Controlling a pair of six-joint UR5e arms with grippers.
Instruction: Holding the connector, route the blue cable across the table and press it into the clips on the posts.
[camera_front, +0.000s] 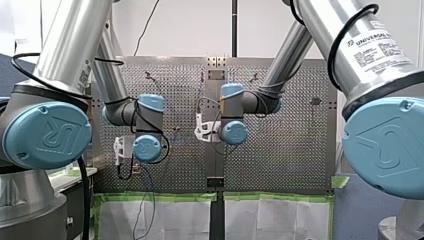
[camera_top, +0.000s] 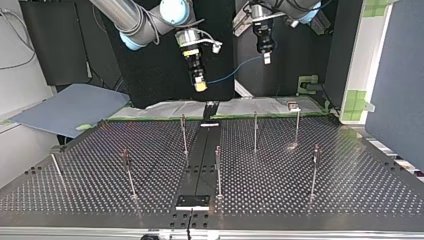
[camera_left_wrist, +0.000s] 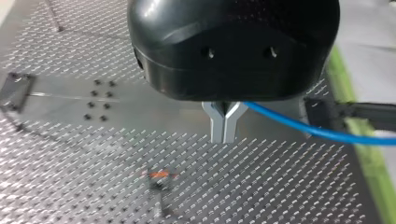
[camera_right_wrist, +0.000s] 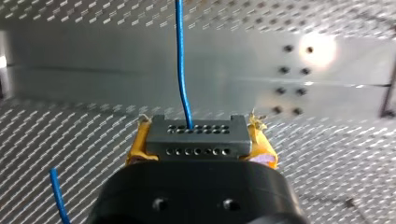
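In the front view both arms reach out over the silver perforated table. Their wrists hide the grippers, so nothing can be told of the jaws here. In the top view my right gripper and my left gripper hang in the air above the table's far edge, on the arms' side, with the thin blue cable sagging between them. The slim upright metal posts stand bare and well apart across the plate, with no cable in any clip. I judge that the grasp is made and all of the routing is left to do. There is wide open room between the posts. A flat blue-grey sheet lies off the table at this view's left, and dark panels close in at its right. In the left wrist view the metal fingers are pressed together, and the cable runs off sideways from where they meet, apparently pinched. A blurred post top with an orange mark stands below them. In the right wrist view the yellow pads clamp a grey rectangular connector with rows of holes, and the cable leads straight ahead out of its face.
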